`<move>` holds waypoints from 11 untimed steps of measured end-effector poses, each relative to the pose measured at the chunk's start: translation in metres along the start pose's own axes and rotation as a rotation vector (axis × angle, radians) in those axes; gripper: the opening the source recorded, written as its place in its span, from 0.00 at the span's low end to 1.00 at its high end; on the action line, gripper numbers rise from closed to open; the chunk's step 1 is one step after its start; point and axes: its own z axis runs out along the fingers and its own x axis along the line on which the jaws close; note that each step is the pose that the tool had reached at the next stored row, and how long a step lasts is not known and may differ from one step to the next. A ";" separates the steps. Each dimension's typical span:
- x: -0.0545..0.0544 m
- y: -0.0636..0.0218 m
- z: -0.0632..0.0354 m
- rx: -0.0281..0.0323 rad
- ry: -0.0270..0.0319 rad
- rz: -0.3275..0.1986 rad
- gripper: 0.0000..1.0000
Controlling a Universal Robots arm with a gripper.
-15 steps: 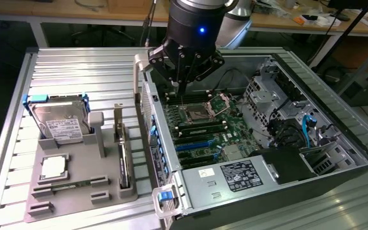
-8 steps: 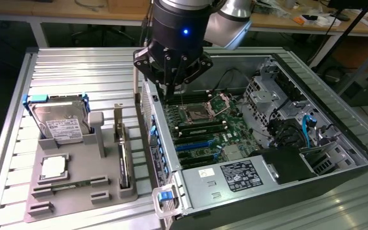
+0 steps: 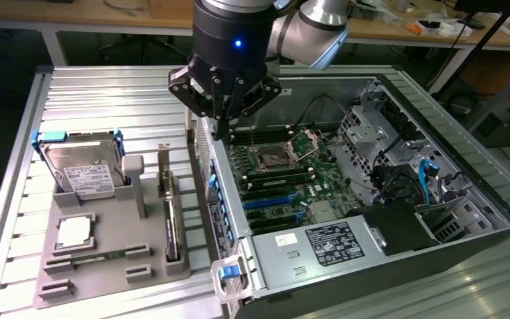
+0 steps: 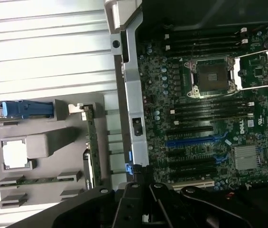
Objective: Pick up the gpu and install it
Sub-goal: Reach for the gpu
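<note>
In the exterior view, a gray holder [image 3: 104,266] sits on the desk [image 3: 104,93] at eight o'clock, carrying a hard drive [image 3: 82,169]. The gpu [image 3: 170,226] stands on edge in the holder's side nearest the open computer case [image 3: 248,262]. At twelve o'clock the pincer [image 3: 228,133] hangs over the case rim, fingers together on nothing.

Open computer case [image 3: 222,183] with bare motherboard [image 3: 281,183], beside a gray holder tray [image 3: 104,266] bearing a blue-railed hard drive [image 3: 82,174]

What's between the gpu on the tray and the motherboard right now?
The case's metal side wall stands between the gpu and the motherboard; the exterior view shows it.
</note>
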 end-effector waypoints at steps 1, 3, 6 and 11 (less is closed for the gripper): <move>0.002 -0.0002 -0.0001 0.0001 0.0000 0.001 0.11; 0.006 -0.0006 -0.0002 0.0001 -0.0001 0.003 0.11; 0.014 -0.0015 -0.0004 0.0002 -0.0004 0.008 0.11; 0.024 -0.0026 -0.0006 0.0003 -0.0006 0.013 0.11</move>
